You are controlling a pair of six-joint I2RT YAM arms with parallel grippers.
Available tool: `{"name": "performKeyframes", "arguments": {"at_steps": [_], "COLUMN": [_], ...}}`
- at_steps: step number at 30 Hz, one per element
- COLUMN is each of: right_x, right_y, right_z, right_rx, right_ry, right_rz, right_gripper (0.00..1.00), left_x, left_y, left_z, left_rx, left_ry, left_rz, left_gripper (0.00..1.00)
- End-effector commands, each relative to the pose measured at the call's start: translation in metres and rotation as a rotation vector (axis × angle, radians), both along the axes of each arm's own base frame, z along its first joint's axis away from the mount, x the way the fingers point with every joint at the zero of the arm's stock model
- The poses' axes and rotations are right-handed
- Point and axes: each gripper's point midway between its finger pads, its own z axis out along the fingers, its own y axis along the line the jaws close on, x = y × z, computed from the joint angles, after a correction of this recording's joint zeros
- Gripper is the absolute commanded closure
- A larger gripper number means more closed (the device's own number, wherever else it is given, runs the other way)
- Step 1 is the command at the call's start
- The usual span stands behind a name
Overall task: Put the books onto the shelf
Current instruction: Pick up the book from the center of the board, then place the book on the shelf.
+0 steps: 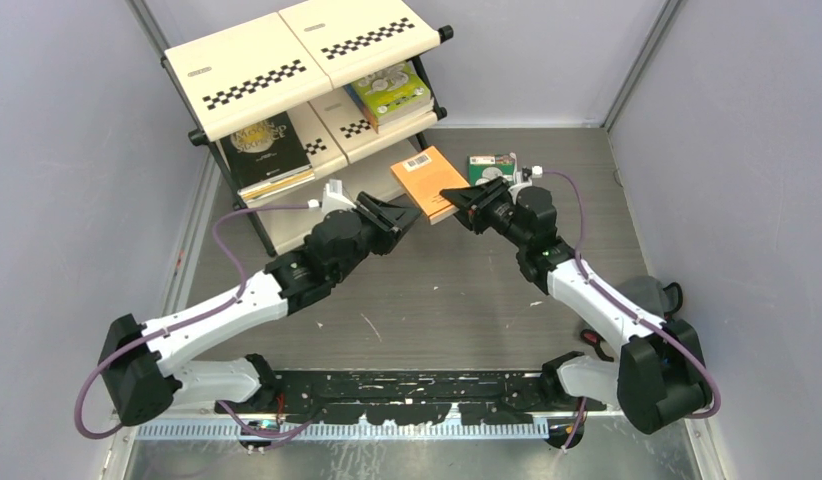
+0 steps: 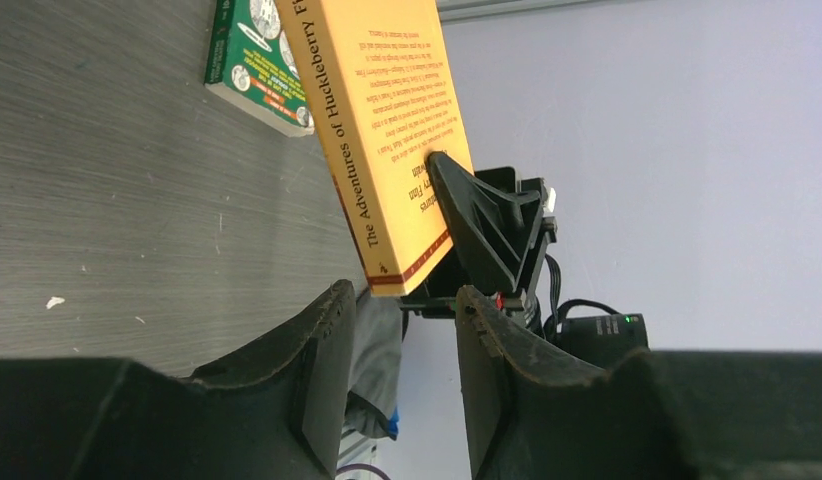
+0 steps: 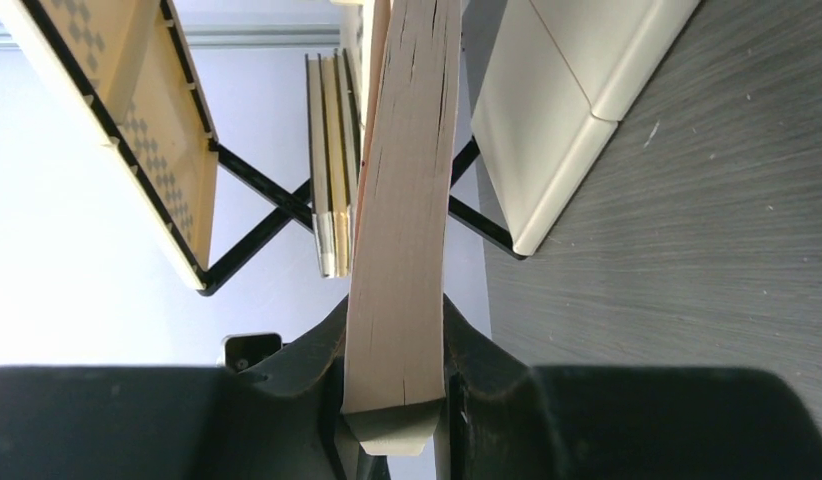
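the right claw [image 1: 465, 200] is pinched shut on the orange paperback book [image 1: 428, 182], holding it up off the grey table [image 1: 437, 300] near the middle, a bit toward 12 o'clock. the left claw [image 1: 402, 215] sits at the book's 8 o'clock corner, its jaws opening with the corner still between them. the cream and black checkered shelf [image 1: 287, 70] stands at 11 o'clock. to do this well, i think the right claw should hold tight, lay the book flat, and slide it slowly toward 10 o'clock into a free spot, missing the left claw.
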Motion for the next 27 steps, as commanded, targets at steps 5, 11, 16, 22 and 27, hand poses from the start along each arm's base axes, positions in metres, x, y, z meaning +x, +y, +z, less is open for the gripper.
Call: {"name": "performKeyframes", "arguments": {"at_steps": [5,11,16,22,27], "right_x": [0.011,0.017,0.026,0.044,0.067], "right_y": [0.0,0.002,0.008,0.014,0.022], "right_z": [0.093,0.119,0.137,0.145,0.148], "right_rx": [0.097,0.094,0.091,0.075,0.065], "right_ry": [-0.284,-0.346,-0.375,-0.388,-0.388], "right_rz": [0.04,0.06,0.079,0.087,0.084], "right_gripper": [0.99,0.99,0.99,0.99,0.99], "left_x": [-0.006,-0.013,-0.017,-0.021,-0.02], "left_y": [0.032,0.056,0.071,0.081,0.084], "left_z": [0.013,0.008,0.006,0.0,0.002], "left_rx": [0.083,0.175,0.229,0.263,0.304], "left_ry": [-0.061,-0.074,-0.089,-0.093,-0.117], "left_rz": [0.044,0.08,0.099,0.109,0.1], "left_gripper": [0.58,0.57,0.57,0.57,0.57]}}
